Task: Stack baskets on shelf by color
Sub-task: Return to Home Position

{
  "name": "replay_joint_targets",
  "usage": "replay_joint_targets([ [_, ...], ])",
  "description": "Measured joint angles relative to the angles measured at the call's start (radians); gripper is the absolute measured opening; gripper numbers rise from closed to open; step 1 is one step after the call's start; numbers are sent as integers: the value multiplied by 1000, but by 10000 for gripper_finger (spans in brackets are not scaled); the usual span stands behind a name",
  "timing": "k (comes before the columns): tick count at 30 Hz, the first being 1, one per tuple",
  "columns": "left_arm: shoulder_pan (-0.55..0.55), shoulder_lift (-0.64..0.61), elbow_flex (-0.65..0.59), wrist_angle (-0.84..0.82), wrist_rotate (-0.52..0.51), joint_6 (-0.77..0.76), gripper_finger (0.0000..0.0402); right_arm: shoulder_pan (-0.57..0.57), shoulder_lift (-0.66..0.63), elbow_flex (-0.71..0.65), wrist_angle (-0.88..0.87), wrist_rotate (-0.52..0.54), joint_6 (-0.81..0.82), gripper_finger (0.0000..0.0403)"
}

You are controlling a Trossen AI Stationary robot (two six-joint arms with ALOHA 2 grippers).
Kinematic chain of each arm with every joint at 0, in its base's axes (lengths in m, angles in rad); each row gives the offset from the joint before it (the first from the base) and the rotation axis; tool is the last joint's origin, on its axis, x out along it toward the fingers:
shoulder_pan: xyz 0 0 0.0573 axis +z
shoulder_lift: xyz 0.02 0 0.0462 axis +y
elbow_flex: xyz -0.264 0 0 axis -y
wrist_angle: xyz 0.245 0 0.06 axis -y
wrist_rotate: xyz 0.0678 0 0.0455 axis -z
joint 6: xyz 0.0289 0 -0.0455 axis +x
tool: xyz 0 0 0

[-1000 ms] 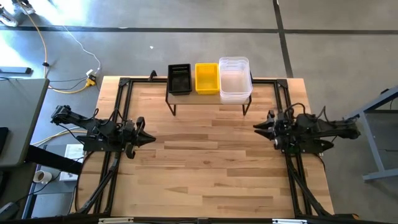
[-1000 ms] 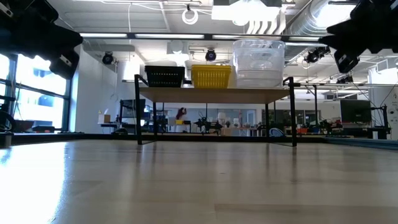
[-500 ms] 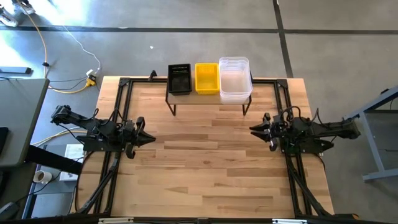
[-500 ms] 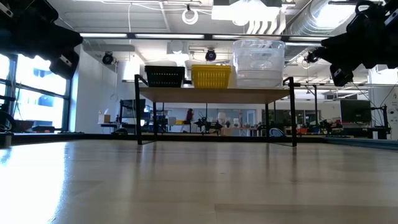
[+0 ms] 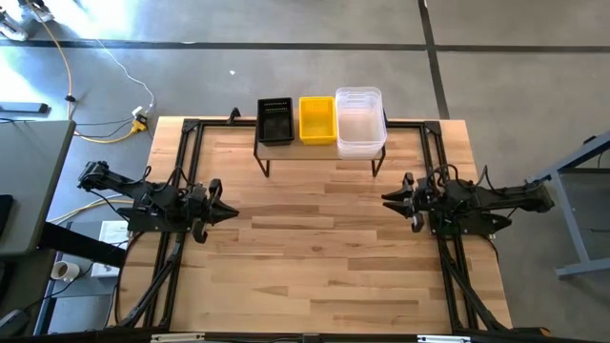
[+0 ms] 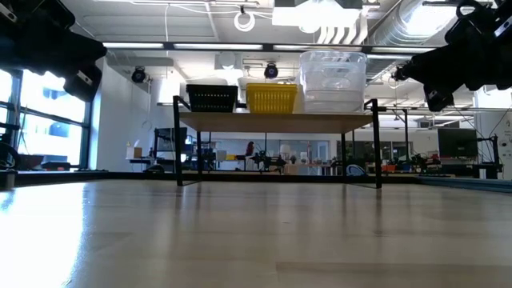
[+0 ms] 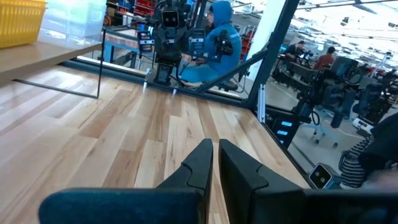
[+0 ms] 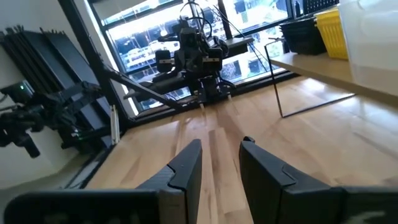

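The light-wood shelf (image 5: 319, 150) stands on thin black legs at the table's far edge. On it, side by side, rest a black mesh basket stack (image 5: 275, 121), a yellow stack (image 5: 317, 120) and a taller clear stack (image 5: 359, 121); the low view shows them as black (image 6: 211, 98), yellow (image 6: 271, 98) and clear (image 6: 333, 80). My left gripper (image 5: 232, 211) hovers shut near the table's left edge. My right gripper (image 5: 385, 200) hovers near the right edge, its fingers (image 8: 186, 163) slightly apart, holding nothing. Both point inward across the bare wood.
Black frame rails (image 5: 181, 171) run along the table's left, right and far sides. Bare tabletop (image 5: 315, 248) lies between the two arms and in front of the shelf. A person in a blue hood (image 7: 217, 34) sits beyond the table's right side.
My right gripper has moved a little toward the table's left, further in over the tabletop. The left arm and the baskets have kept still.
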Motion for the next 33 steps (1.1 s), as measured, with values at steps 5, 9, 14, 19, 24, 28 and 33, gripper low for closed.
replay_joint_targets([
  [5,0,0,0,0,0,0,19,0,0,0,0,0,28,92],
  [9,0,0,0,0,0,0,19,0,0,0,-1,0,27,92],
  [14,0,0,0,0,0,0,19,0,0,0,-1,0,25,92],
  [19,0,0,0,0,0,0,19,0,0,0,-1,0,24,92],
  [24,0,0,0,0,0,0,19,0,0,0,-1,0,24,92],
  [28,0,0,0,0,0,0,19,0,0,0,-2,0,24,92],
  [33,0,0,0,0,0,0,19,0,0,0,-2,0,24,92],
])
